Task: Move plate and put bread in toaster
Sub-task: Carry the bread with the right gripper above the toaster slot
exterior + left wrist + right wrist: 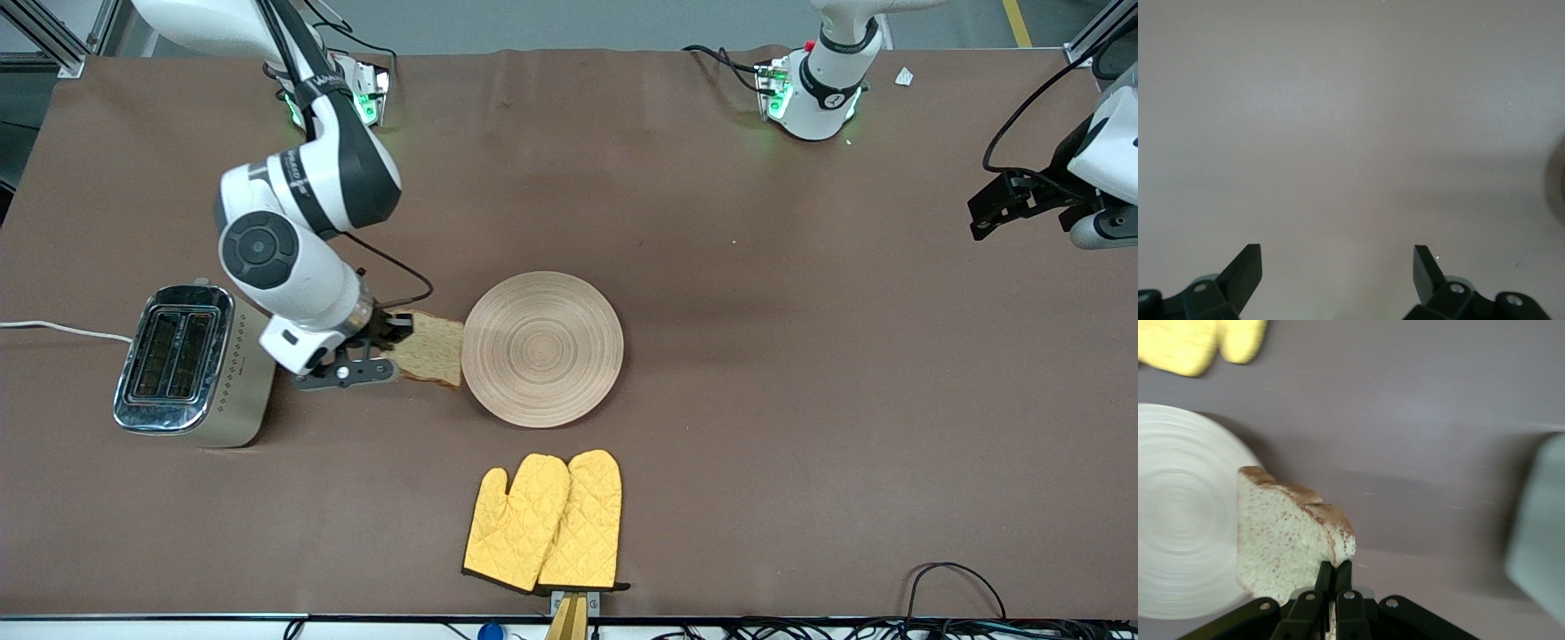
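Observation:
My right gripper [402,336] is shut on one edge of the bread [431,348], a brown speckled slice with a darker crust, held over the table between the toaster [182,364] and the plate [542,348]. In the right wrist view the fingers [1335,568] pinch the bread [1281,533], with the plate [1178,513] on one side and the toaster [1541,547] on the other. The round wooden plate lies bare at mid-table. Both toaster slots face up. My left gripper [982,216] waits open over the left arm's end of the table, and the left wrist view shows nothing between its fingers [1338,257].
Yellow oven mitts [544,520] lie nearer the front camera than the plate and show as yellow shapes [1198,343] in the right wrist view. A white cord [62,331] runs from the toaster toward the table's edge at the right arm's end.

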Controlling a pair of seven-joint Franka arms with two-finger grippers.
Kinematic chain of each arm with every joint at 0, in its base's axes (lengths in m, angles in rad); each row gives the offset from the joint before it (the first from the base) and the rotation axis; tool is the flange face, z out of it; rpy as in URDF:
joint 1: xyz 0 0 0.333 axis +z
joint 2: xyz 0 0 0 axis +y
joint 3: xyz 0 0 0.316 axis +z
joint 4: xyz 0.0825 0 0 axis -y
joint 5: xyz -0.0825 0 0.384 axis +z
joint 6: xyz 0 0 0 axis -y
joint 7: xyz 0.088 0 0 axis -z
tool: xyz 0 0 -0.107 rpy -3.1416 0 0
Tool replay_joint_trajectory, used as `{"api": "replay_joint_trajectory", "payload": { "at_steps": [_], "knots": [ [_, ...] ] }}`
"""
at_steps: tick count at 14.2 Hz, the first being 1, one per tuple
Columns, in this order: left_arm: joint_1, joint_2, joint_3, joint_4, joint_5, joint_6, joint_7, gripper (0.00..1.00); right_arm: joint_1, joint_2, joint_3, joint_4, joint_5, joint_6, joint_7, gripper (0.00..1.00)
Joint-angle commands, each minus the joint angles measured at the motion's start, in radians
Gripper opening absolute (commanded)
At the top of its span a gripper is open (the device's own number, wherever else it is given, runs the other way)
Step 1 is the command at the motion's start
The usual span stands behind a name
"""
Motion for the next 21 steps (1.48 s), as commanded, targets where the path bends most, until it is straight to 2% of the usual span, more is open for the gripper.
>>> {"api": "replay_joint_trajectory", "payload": {
  "at_steps": [1, 3, 4, 7, 12, 15, 17, 21],
  "knots": [
    [0.003, -0.001, -0.002, 0.006, -0.007, -0.016, 0.017, 1.00, -0.006, -0.035, -0.023, 0.015, -0.158, -0.109, 0.022, 0.00],
    [0.003, 0.001, -0.002, 0.007, -0.005, -0.016, 0.017, 1.00, -0.014, -0.053, -0.062, 0.015, -0.212, -0.155, 0.017, 0.00],
    [0.003, 0.001, -0.004, 0.007, -0.007, -0.016, 0.017, 1.00, -0.014, -0.054, -0.072, 0.015, -0.273, -0.181, 0.011, 0.00],
    [0.003, 0.001, -0.004, 0.007, -0.007, -0.016, 0.017, 1.00, -0.019, -0.046, -0.074, 0.012, -0.467, -0.245, 0.022, 0.00],
    [0.003, 0.002, -0.004, 0.007, -0.007, -0.016, 0.017, 1.00, -0.052, -0.043, -0.074, 0.009, -0.666, -0.261, 0.020, 0.00],
    [0.003, 0.002, -0.004, 0.007, -0.007, -0.014, 0.017, 1.00, -0.109, -0.028, -0.074, 0.007, -0.710, -0.247, 0.019, 0.00],
    [0.002, 0.002, -0.004, 0.007, -0.007, -0.014, 0.008, 1.00, -0.134, -0.006, -0.074, 0.006, -0.772, -0.244, 0.020, 0.00],
    [0.003, 0.004, -0.004, 0.009, -0.004, -0.014, 0.014, 1.00, -0.149, 0.020, -0.072, 0.004, -0.777, -0.218, 0.023, 0.00]
  ]
}}
